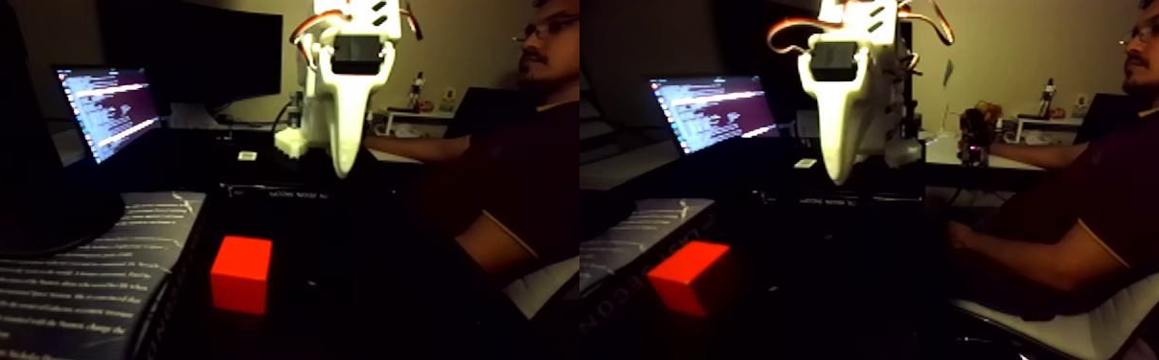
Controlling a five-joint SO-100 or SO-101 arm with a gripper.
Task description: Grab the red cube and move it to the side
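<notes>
Hanging white claw above red cube.

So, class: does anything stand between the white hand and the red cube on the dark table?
Nothing visible does. The hand hangs in the air above and behind the cube, with dark open space between them. The book lies to the cube's left in the fixed view, off that path.

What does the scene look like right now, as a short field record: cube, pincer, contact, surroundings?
cube: red cube on the dark table, beside a printed sheet
pincer: white pincer hanging above and behind the cube, tips pointing down
contact: none, clear gap
jaw state: cannot tell
surroundings: lit laptop, seated person
</notes>
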